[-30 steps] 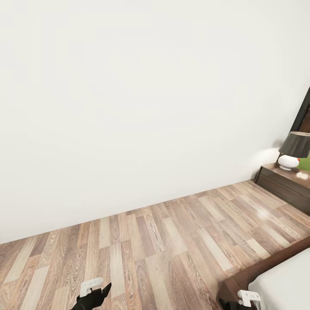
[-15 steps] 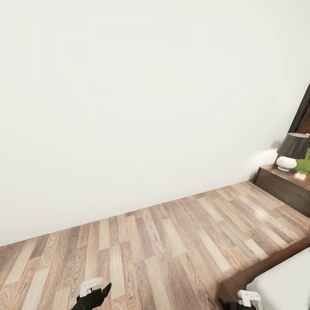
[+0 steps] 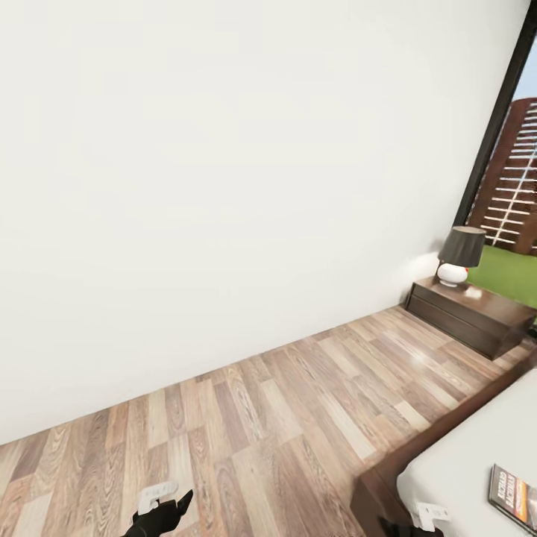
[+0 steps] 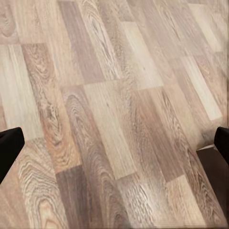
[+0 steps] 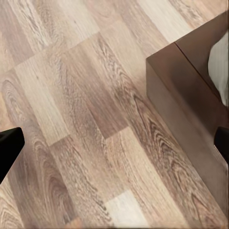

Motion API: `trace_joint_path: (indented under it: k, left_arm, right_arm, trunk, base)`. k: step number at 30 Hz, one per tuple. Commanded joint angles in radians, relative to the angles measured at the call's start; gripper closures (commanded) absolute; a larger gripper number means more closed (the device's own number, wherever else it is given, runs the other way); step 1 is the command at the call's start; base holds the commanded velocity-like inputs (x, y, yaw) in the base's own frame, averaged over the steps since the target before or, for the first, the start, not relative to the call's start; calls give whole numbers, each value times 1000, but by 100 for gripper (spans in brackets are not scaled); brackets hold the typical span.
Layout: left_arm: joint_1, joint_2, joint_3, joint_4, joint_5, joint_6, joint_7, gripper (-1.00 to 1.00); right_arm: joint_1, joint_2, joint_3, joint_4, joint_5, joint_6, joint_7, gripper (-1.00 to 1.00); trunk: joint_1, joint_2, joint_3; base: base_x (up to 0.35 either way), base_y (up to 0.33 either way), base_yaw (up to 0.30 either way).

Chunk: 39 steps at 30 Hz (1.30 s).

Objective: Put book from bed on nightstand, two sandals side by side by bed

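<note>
- Left gripper: seen at the lower edge of the head view, over bare wood-plank floor. In the left wrist view its two dark fingertips sit at opposite edges with only planks between them: spread wide, holding nothing.
- Bed: lower right of the head view, off-white mattress on a dark frame, with one frame corner towards the robot.
- Right gripper: jaws likewise wide apart and empty, hanging above the floor just beside the bed frame corner.
- Nightstand: against the white wall beyond the bed, carrying a dark-shaded lamp; part of its glossy top is bare.
- Book: lies flat on the mattress at the right edge, partly cut off by the frame.
- Handling judgement: a thin paperback, light and somewhat flexible, with a probably slick cover. Flat on soft bedding, it offers little edge; best pinched across the spine or a long edge, pressing slightly into the mattress.
- Sandals: not located.
</note>
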<state>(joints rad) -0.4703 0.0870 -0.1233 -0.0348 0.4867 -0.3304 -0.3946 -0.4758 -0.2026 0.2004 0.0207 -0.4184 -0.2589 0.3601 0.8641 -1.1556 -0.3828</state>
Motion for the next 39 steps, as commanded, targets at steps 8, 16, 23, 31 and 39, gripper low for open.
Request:
trace_joint_path:
  k: [8, 16, 23, 31, 39]
  left_arm:
    - [-1, 0, -9, 1, 10, -4, -4, -100]
    - [-1, 0, -9, 1, 10, -4, -4, -100]
    - [-1, 0, -9, 1, 10, -4, -4, -100]
    - [-1, 0, -9, 1, 10, -4, -4, -100]
    - [-1, 0, -9, 1, 10, -4, -4, -100]
  right_arm:
    - [-1, 0, 8, 2, -11, -3, 5, -100]
    - [-1, 0, 8, 2, -11, -3, 5, -100]
    - [-1, 0, 8, 2, -10, -3, 5, -100]
    - [-1, 0, 8, 2, -11, -3, 5, -100]
    - [-1, 0, 8, 2, -10, -3, 5, -100]
  trunk:
    - [-31, 56, 24]
    - [-61, 112, 49]
    - [-88, 161, 71]
    - [-119, 217, 96]
    - [-150, 273, 121]
  base:
    - [0, 0, -242]
    - [0, 0, -241]
    - [0, 0, -241]
    - [0, 0, -241]
    - [0, 0, -241]
